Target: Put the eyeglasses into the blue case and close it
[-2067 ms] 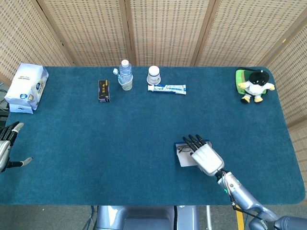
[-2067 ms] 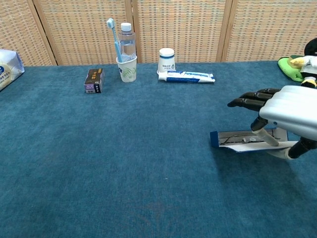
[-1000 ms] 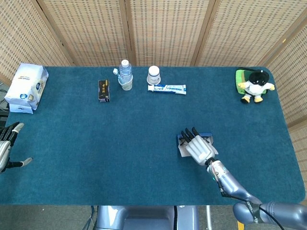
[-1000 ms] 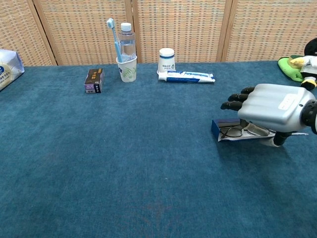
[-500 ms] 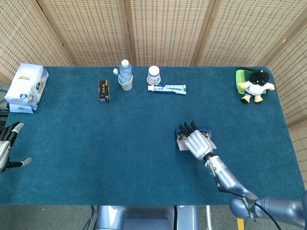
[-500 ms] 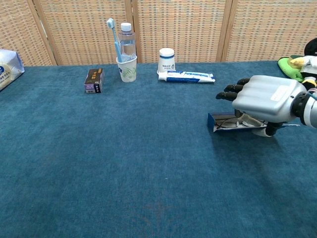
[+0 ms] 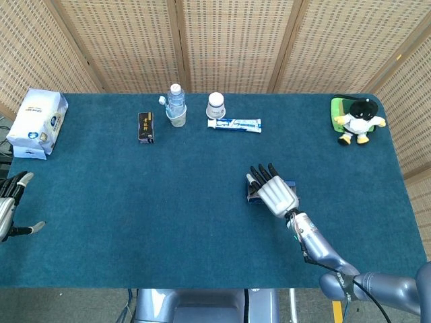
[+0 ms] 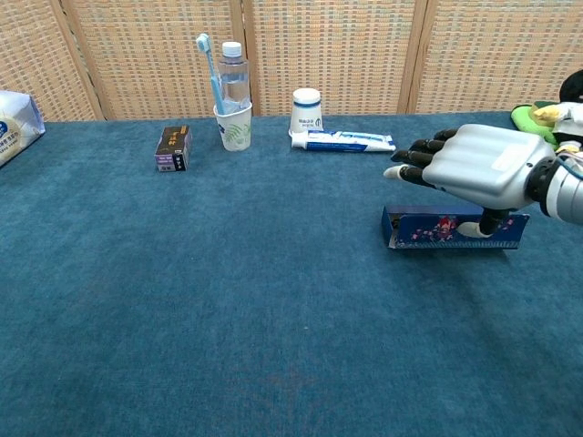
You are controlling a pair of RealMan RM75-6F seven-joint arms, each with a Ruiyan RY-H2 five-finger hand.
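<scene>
The blue case lies under our right hand, its long axis running left to right across the table. In the chest view we see its long side wall facing us, dark blue with a small pink and white floral print, boxy and straight-edged; it looks closed or nearly so, and we cannot see the eyeglasses. Our right hand, a smooth grey shell with black fingers, rests over the top of the case, the fingers spread and reaching past its back edge, the thumb down against the front wall. In the head view the case shows only as a blue edge beside the right hand. Our left hand hangs far to the left off the table edge, fingers apart, holding nothing. The table is covered in a napped teal cloth.
</scene>
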